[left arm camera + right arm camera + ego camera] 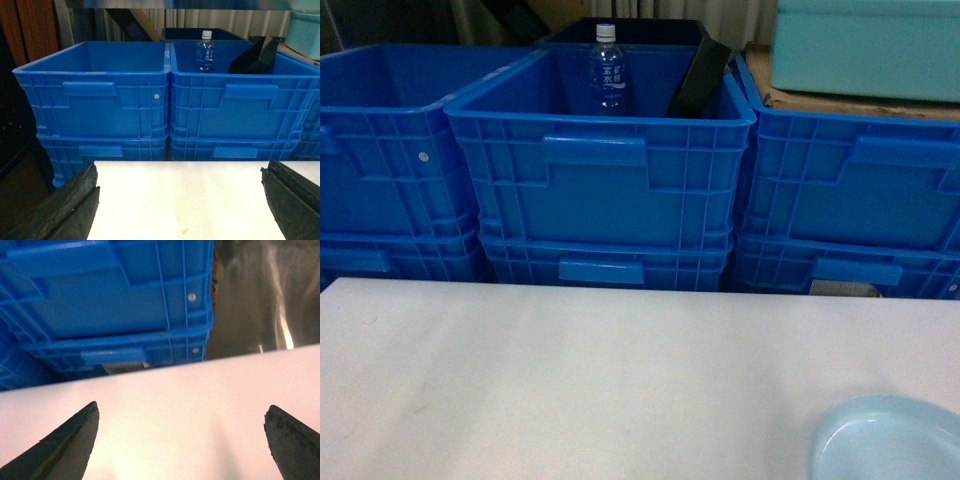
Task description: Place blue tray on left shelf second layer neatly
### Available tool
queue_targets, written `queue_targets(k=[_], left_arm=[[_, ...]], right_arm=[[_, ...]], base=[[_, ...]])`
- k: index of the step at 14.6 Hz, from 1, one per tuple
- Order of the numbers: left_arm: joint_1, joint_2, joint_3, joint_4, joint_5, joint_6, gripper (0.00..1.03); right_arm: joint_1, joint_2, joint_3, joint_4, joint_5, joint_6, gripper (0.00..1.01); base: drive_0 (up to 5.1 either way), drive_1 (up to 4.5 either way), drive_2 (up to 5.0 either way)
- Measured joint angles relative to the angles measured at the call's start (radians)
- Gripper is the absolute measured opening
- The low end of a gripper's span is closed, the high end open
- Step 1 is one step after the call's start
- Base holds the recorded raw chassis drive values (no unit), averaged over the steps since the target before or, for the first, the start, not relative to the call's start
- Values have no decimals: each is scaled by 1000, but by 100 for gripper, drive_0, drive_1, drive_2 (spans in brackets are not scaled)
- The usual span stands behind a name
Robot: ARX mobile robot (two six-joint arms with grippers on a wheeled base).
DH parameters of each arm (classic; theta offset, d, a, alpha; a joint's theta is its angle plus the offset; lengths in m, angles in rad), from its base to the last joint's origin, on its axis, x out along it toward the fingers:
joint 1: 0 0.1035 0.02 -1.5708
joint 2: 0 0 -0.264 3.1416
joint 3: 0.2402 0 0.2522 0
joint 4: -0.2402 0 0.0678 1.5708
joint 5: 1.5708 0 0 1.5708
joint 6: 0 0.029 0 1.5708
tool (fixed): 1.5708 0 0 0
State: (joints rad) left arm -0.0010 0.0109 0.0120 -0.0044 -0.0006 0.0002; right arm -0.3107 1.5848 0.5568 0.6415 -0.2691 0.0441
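Blue crates stand in stacks of two behind the white table (570,370). The middle top blue crate (600,180) holds a water bottle (607,70) and a black object (700,78). The left top crate (380,150) looks empty. The left wrist view shows both crates (95,95) (245,100) from the front. My left gripper (180,172) hovers open over the table, well short of the crates. My right gripper (181,409) is open too, above the table's far edge, with a blue crate (110,295) beyond it. Neither gripper shows in the head view. The left shelf is out of view.
A third blue stack (860,190) at the right carries cardboard and a teal box (865,45). A pale blue tray (885,440) sits on the table's near right corner. A shiny grey surface (260,300) lies right of the crates.
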Motion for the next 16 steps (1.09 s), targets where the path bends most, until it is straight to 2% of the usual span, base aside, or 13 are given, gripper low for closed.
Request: queue_targets(k=[1,2,3,4,5,6,9,11,12,13,16], left_arm=[[0,0,0,0,0,0,98],[0,0,0,0,0,0,98],[0,0,0,0,0,0,98],[0,0,0,0,0,0,98],[0,0,0,0,0,0,98],[0,0,0,0,0,0,98],[0,0,0,0,0,0,98],[0,0,0,0,0,0,98],[0,0,0,0,0,0,98],[0,0,0,0,0,0,98],[0,0,0,0,0,0,98]], right_arm=[[-11,13,-27,-2,-12,-1,98],[18,5,-68,-8,-53,-17,98],[64,4,-119,-15,-40,-35,98],[92,13,-160,18,8,-45,98],[94,43,-194,69,47,-58,98],[83,72,-224,91,63,-66,98],[49,109,-232,135,56,-72,98],[42,143,-235,141,51,-72,98],[56,138,-243,115,32,-72,98],[53,131,-264,90,-61,-110,98],[-3,171,-291,120,-92,-143,98]], base=[[0,0,0],[0,0,0],[0,0,0],[0,0,0],[0,0,0],[0,0,0],[0,0,0],[0,0,0],[0,0,0],[0,0,0],[0,0,0]])
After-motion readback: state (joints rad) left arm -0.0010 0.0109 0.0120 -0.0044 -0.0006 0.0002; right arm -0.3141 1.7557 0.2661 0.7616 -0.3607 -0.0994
